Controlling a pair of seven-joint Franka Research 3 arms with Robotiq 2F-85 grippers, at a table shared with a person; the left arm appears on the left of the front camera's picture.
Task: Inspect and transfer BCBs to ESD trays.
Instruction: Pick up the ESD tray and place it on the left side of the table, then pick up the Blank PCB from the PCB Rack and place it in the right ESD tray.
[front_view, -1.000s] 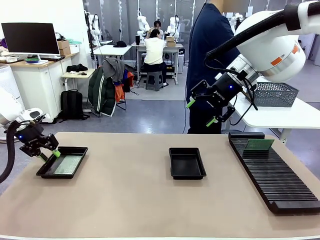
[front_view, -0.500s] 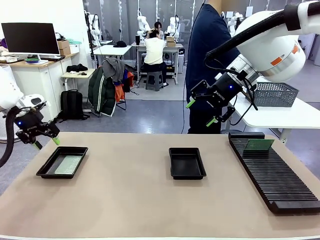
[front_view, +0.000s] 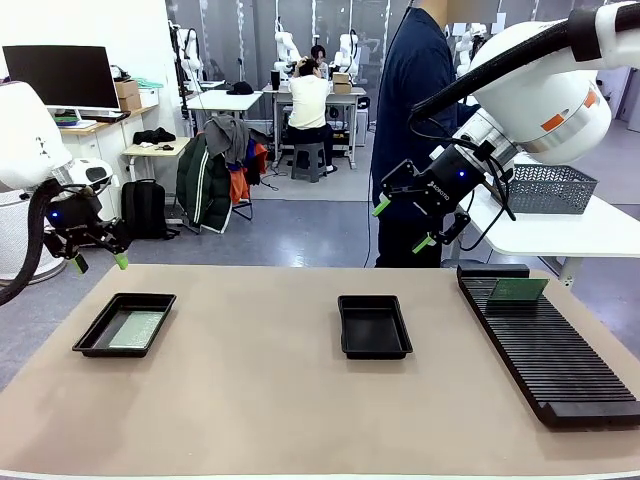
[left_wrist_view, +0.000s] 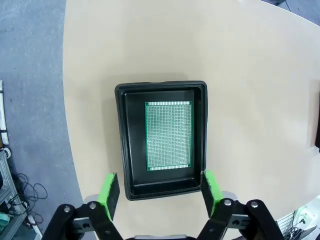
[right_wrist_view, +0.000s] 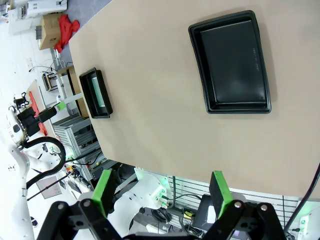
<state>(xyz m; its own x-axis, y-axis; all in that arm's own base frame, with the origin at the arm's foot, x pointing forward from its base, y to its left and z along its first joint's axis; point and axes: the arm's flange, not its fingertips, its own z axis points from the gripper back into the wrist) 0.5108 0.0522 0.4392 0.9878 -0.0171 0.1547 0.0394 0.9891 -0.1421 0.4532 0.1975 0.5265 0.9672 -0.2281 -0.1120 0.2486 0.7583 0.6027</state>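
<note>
A green BCB (front_view: 137, 328) lies flat inside the left ESD tray (front_view: 140, 296), near the table's left edge. My left gripper (front_view: 98, 263) hangs open well above and behind that tray, holding nothing. From the left wrist, the board (left_wrist_view: 169, 135) sits centred on the tray floor (left_wrist_view: 132, 140), beyond the open left gripper (left_wrist_view: 160, 194). The second ESD tray (front_view: 374, 328) stands bare at mid-table. High behind it my right gripper (front_view: 403, 225) is open and holds nothing. In the right wrist view, the bare tray (right_wrist_view: 231, 62) and the far tray (right_wrist_view: 86, 92) lie beyond the open right gripper (right_wrist_view: 162, 192).
A long black slotted rack (front_view: 545, 345) runs along the table's right side, with another green board (front_view: 518, 289) standing at its far end. A person in dark blue (front_view: 415, 100) stands behind the table. A grey mesh basket (front_view: 550, 188) sits on a side table.
My left gripper has opened, risen from the left tray and drawn back, leaving the board in it. The right arm has not moved.
</note>
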